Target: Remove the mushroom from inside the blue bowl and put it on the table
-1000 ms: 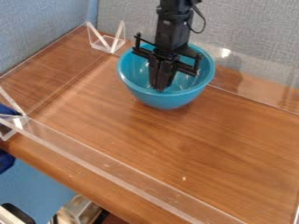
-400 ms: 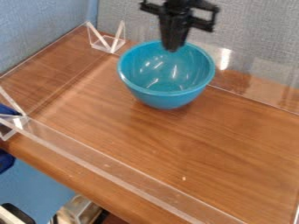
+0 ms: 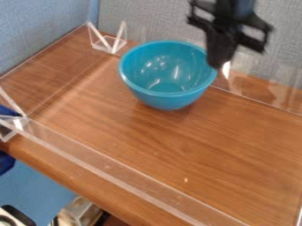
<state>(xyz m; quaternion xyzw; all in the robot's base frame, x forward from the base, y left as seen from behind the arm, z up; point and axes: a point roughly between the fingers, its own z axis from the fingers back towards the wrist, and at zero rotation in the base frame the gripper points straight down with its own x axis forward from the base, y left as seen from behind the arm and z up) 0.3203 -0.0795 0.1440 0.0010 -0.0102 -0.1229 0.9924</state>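
The blue bowl (image 3: 169, 75) sits visibly empty on the table (image 3: 154, 141).

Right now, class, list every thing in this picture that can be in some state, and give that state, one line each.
blue bowl: upright on the table, inside looks empty, no mushroom visible in it.
claw: shut, pointing down, raised above the bowl's right rim; whether it holds a mushroom cannot be made out.
table: flat, bare wood in front of the bowl.
clear acrylic walls: standing upright along the table's edges.
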